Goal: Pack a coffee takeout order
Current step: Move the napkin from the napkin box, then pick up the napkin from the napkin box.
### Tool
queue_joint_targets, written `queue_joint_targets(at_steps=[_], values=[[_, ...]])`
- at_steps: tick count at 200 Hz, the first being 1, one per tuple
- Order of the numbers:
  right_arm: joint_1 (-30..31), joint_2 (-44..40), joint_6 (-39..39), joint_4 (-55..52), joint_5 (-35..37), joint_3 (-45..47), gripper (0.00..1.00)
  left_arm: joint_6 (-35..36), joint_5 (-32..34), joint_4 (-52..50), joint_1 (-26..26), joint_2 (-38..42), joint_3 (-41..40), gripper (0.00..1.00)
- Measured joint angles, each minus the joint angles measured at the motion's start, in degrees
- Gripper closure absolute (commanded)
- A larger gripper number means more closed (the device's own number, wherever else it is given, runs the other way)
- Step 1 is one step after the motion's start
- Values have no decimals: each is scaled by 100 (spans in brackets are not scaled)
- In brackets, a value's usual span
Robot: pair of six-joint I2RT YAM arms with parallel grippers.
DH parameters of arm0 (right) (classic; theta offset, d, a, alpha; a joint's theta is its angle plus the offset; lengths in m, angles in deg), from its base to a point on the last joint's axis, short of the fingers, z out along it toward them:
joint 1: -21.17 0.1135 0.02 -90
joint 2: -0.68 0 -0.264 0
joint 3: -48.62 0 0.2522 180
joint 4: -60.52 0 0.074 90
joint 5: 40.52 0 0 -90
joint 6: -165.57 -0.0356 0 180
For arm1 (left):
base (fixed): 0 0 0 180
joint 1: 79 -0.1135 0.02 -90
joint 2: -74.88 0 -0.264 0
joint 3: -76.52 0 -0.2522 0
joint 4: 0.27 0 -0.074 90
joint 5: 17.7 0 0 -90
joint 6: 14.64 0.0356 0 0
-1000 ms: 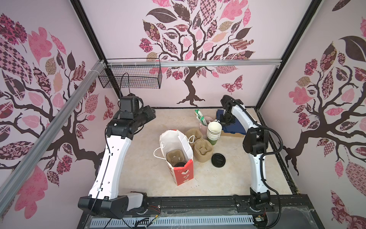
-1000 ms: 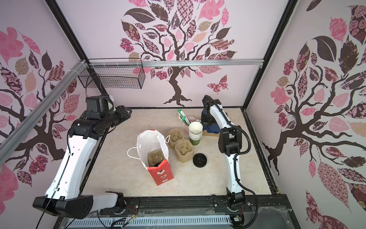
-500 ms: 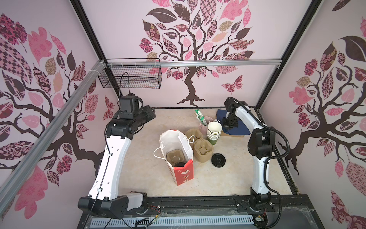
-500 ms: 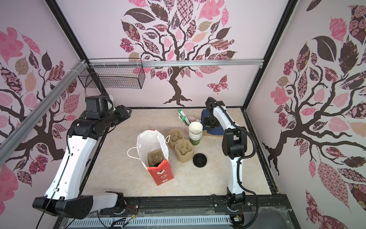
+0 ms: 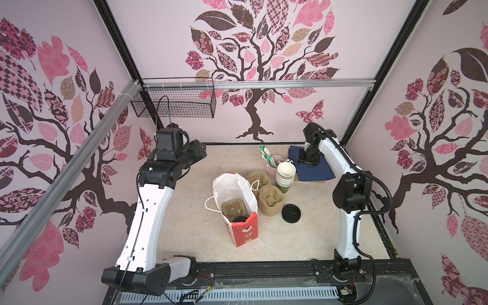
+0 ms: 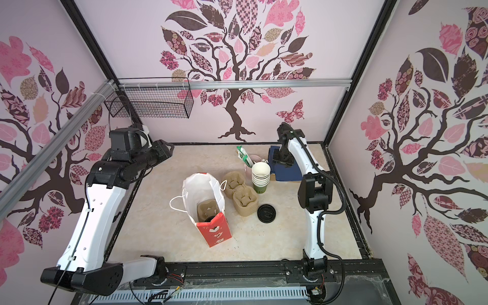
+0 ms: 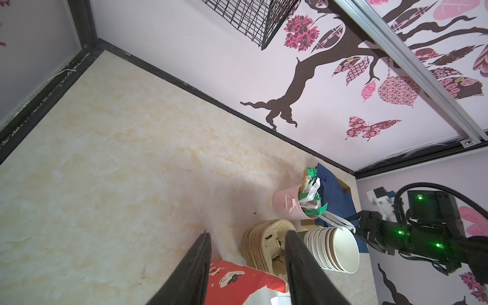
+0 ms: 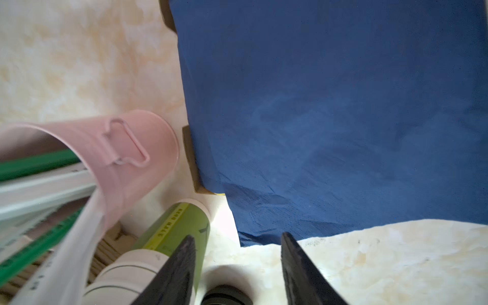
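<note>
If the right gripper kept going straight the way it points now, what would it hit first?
Probably the napkin, near its edge: the right gripper points down at it, jaws apart. How far above it stands is unclear.

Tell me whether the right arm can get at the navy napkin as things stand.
Probably yes. The right claw hangs open just above the edge of the napkin, with nothing between them; the pink cup and cup stack stand off to one side.
</note>
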Motion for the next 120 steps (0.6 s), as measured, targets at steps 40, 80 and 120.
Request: queue_joint_targets(at_steps=[40,80,120], values=[[-1150,-1694,-992,1434,-1060,2507,37,37,-4,2,0,76,0,51],[-2282,-2723,-2037,2793,-1891,4544,26,42,-24,79,0,155,-9,51],[-2533,-2715,-2175,3591,-2210,4892,27,35,-68,256,0,199,-28,51]])
